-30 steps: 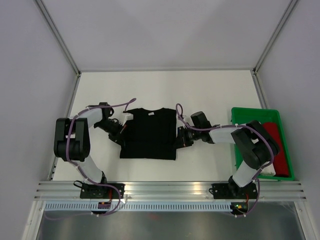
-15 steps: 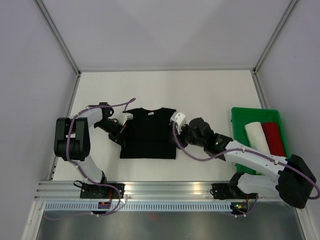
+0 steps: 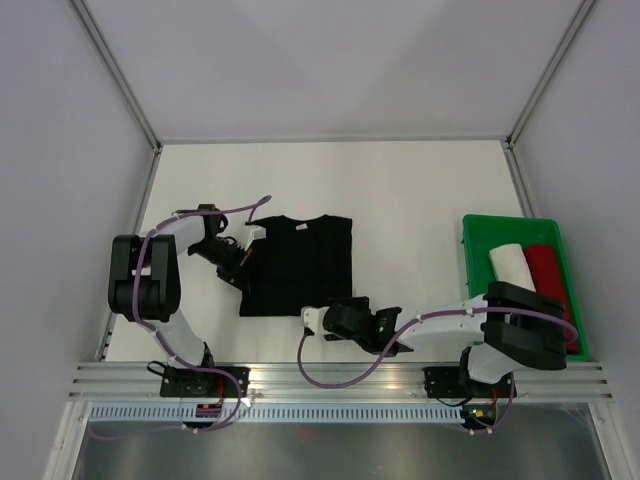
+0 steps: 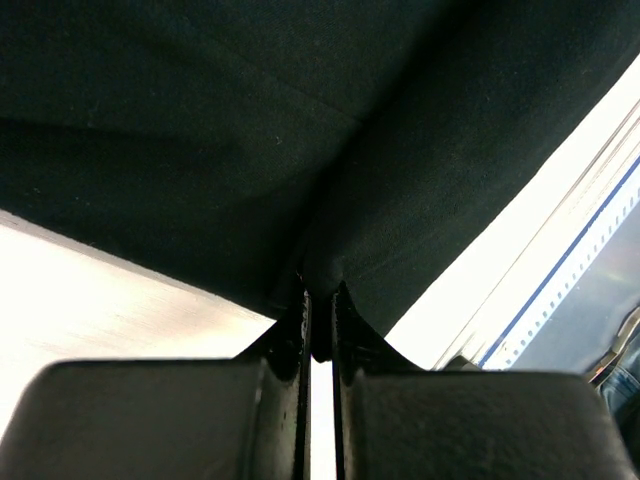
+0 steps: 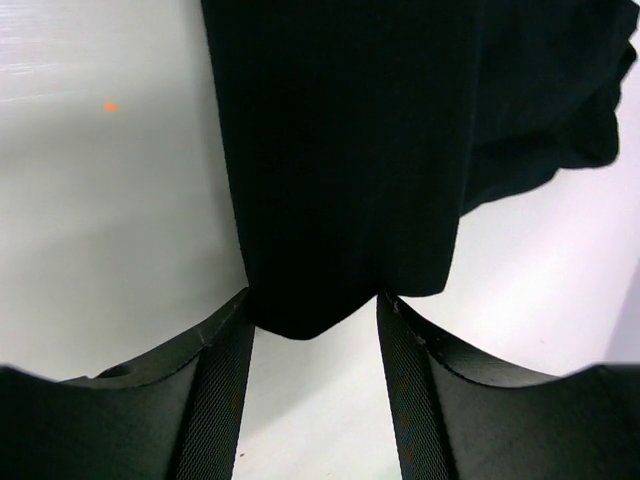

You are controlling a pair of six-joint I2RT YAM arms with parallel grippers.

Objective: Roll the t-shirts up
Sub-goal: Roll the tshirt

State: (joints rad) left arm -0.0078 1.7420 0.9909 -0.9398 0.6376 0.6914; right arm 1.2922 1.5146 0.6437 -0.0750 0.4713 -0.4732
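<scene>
A black t-shirt (image 3: pixel 298 265) lies flat on the white table, its sleeves folded in and a small white neck label at the far end. My left gripper (image 3: pixel 243 262) is at its left edge, shut on a pinched fold of the black cloth (image 4: pixel 320 285). My right gripper (image 3: pixel 313 318) sits low at the shirt's near hem. It is open, and a corner of the black t-shirt (image 5: pixel 320 300) lies on the table between its ribbed fingers (image 5: pixel 215 390), touching their tips. A white roll (image 3: pixel 510 265) and a red roll (image 3: pixel 548 278) lie in the bin.
A green bin (image 3: pixel 510 222) stands at the right side of the table and holds the two rolls. An aluminium rail (image 3: pixel 340 375) with both arm bases runs along the near edge. Grey walls enclose the table on the left, right and far sides.
The right arm swung from the shirt's right edge down to its near hem, and its jaws opened. The left gripper kept its grip and did not move.
</scene>
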